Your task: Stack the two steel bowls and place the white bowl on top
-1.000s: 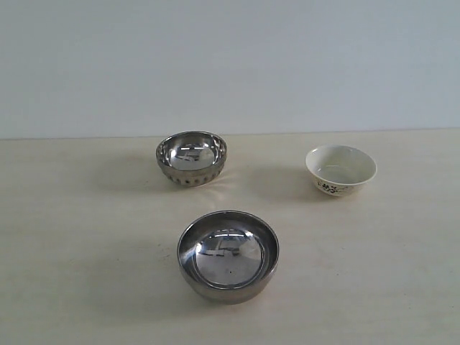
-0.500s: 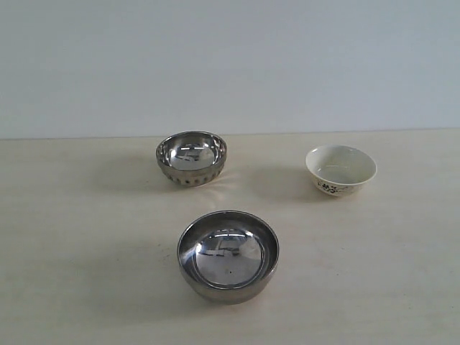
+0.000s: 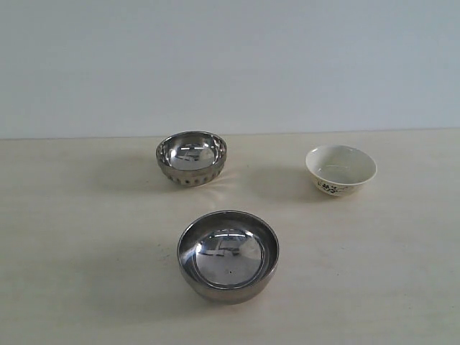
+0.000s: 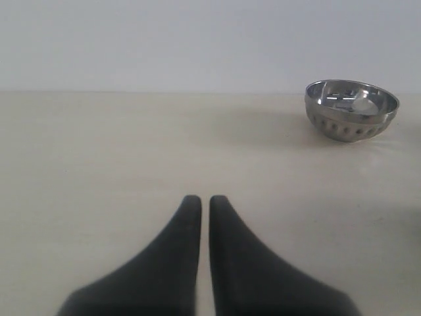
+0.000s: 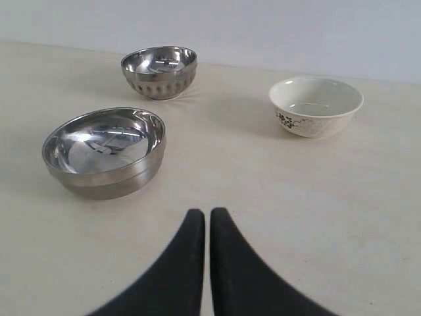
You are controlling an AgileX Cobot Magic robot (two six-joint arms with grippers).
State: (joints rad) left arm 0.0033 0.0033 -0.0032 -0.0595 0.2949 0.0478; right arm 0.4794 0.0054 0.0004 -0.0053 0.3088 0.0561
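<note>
Three bowls stand apart on the pale table. The plain steel bowl [image 3: 228,256] [image 5: 104,151] sits nearest the front. Behind it, slightly left, is the dimpled steel bowl [image 3: 191,157] [image 4: 351,110] [image 5: 159,72]. The white bowl [image 3: 341,169] [image 5: 316,106], with a dark floral print, stands at the right. My left gripper [image 4: 205,200] is shut and empty, well short of the dimpled bowl. My right gripper [image 5: 208,213] is shut and empty too, a short way from the plain bowl. Neither gripper shows in the exterior view.
The light wooden table [image 3: 86,237] runs back to a plain pale wall [image 3: 230,65]. Nothing besides the three bowls stands on it.
</note>
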